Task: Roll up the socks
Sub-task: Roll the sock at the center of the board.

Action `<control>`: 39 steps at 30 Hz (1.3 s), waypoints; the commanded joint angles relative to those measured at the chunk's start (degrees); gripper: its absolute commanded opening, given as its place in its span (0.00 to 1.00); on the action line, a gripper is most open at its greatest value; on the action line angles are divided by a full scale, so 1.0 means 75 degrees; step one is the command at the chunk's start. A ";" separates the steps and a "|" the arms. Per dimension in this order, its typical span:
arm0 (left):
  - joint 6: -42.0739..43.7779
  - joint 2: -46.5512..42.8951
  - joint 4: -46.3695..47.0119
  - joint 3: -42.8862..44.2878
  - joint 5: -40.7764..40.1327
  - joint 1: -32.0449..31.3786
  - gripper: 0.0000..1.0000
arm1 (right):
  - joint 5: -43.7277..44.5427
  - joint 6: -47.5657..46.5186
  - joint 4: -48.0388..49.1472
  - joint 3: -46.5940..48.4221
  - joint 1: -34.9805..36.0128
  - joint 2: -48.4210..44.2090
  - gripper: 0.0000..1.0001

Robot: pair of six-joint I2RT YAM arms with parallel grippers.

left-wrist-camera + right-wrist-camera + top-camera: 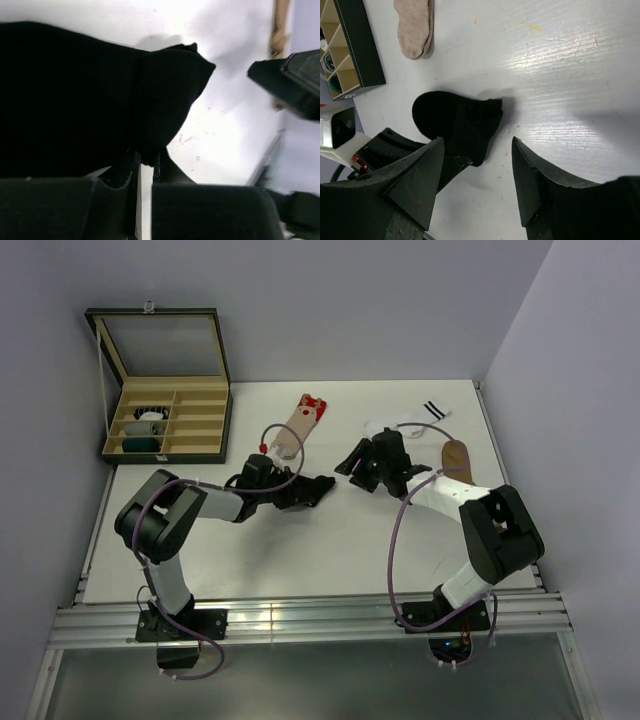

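My left pincer (145, 162) is clamped tight on the edge of the black sock (100, 100), which lies crumpled on the table (235, 130) just ahead of it. My right pincer (477, 145) stands wide apart close beside that same sock, holding nothing. Beyond my left pincer lies the beige sock (303, 422) with its red cuff. Beyond my right one are the striped white sock (433, 409) and, off to its right, the brown sock (456, 458). Farthest, left of my left pincer, the open box (160, 454) keeps a white-and-dark roll (150, 418) and a teal roll (140, 445) in its left-end compartments.
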 commanded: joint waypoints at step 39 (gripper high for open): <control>-0.3376 0.0667 0.1932 -0.1634 0.0587 0.0494 0.19 | -0.1294 -0.0988 0.1267 0.1066 0.0859 0.2498 0.49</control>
